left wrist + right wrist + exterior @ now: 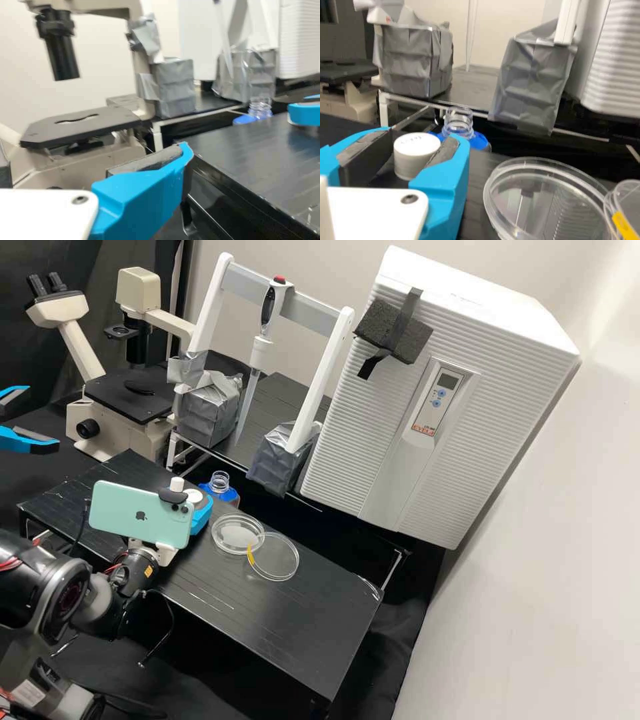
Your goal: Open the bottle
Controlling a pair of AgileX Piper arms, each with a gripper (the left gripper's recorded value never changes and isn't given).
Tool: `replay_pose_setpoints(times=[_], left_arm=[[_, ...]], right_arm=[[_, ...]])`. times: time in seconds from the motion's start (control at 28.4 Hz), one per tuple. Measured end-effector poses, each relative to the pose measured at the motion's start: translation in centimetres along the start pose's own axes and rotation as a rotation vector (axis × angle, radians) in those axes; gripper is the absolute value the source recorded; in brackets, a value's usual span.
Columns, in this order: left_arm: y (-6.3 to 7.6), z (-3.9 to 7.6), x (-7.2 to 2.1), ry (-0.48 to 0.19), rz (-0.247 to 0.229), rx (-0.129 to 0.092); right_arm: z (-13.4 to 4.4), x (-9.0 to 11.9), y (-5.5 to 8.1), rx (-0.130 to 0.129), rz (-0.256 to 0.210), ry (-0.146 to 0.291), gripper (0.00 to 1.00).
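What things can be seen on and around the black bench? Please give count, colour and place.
bottle: one, clear with a blue lower part, open, just past the platform's far edge
cap: one, white, in the right pincer
petri dishes: two, clear, side by side on the black platform
microscope: one, beige, far left
pipette: one, white and grey, hanging on a white stand
taped blocks: two, grey, at the stand's feet
machine: one, white, ribbed, right
phone: one, mint green, on the right arm
left pincer: blue, open, left edge
right pincer: blue, shut on the cap
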Motion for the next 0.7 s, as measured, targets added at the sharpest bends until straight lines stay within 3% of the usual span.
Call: replay_pose_setpoints(times=[0.21,0.32,0.39,0.42,0.53,0.7], left_arm=[[0.6,-0.5,-0.6,0.102,0.057,0.027],[0.6,-0.4,-0.59,0.103,0.062,0.031],[0.7,-0.4,-0.62,0.102,0.066,0.035],[0.7,-0.4,-0.62,0.102,0.066,0.034],[0.7,-0.4,-0.61,0.101,0.068,0.034],[0.7,-0.4,-0.61,0.101,0.068,0.034]], right_arm=[[-0.4,-0.4,0.3,-0.007,0.031,0.021,1.0],[-0.8,-0.9,0.5,-0.006,0.072,0.039,1.0],[-1.2,-1.1,0.8,-0.02,0.122,0.026,1.0],[-1.5,-1.2,0.8,-0.04,0.136,0.027,1.0],[-2.1,-1.6,1.1,-0.051,0.201,0.025,1.0],[-2.3,-2.5,1.4,-0.049,0.237,0.047,1.0]])
